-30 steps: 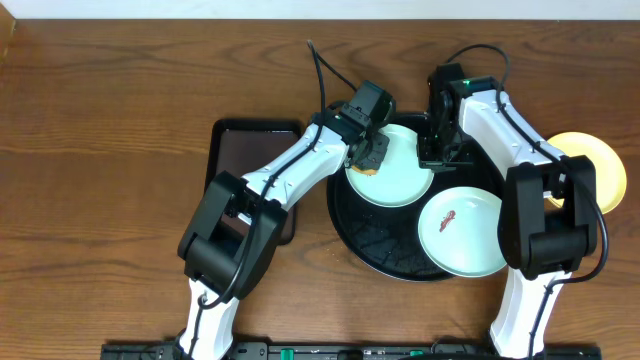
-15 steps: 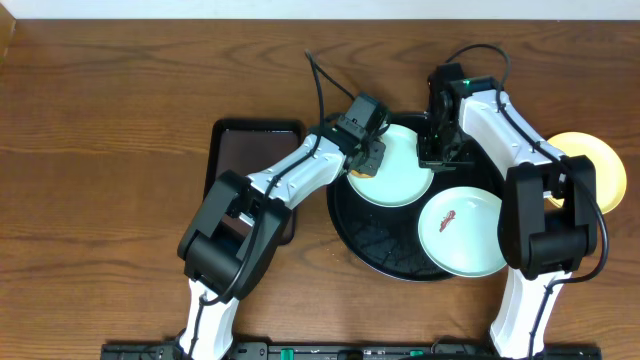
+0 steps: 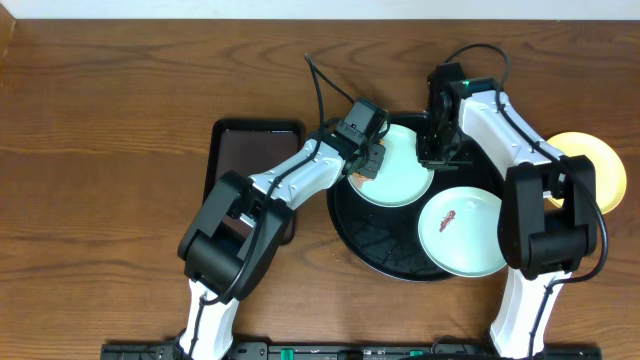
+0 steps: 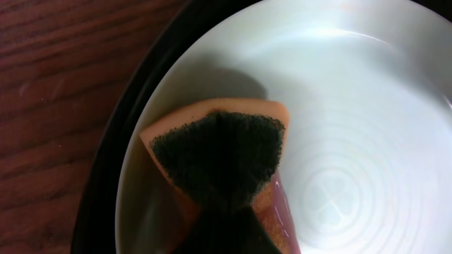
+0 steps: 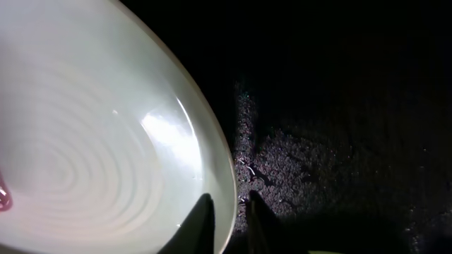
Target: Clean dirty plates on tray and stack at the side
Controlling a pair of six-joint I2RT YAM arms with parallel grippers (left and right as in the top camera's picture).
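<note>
Moved, overhead: left gripper and its sponge have been lowered a little, at the 9 o'clock rim of the upper mint plate; the right gripper and all the plates are found where they were
Overhead, key relation: the upper mint plate is flanked, with the sponge at its 9 o'clock edge and the right gripper at its 3 o'clock edge; the yellow plate lies off the black tray at 3 o'clock, so the right arm is judged nearer for stacking
Overhead, next dirty plate: the smeared mint plate lies at 4 o'clock from the sponge, inside the black tray
Overhead, count: three plates (two mint on the black tray, one yellow on the table), one black tray, one brown tray, one sponge, two arms
Left wrist, tool: the sponge is clenched in the closed left gripper, dark face toward the camera, over the plate's inner slope near the rim; a pink-red smear is seen on the bowl beside it
Right wrist, tool: the fingertips are set either side of the plate's rim; whether the rim is pinched or freed cannot be told
</note>
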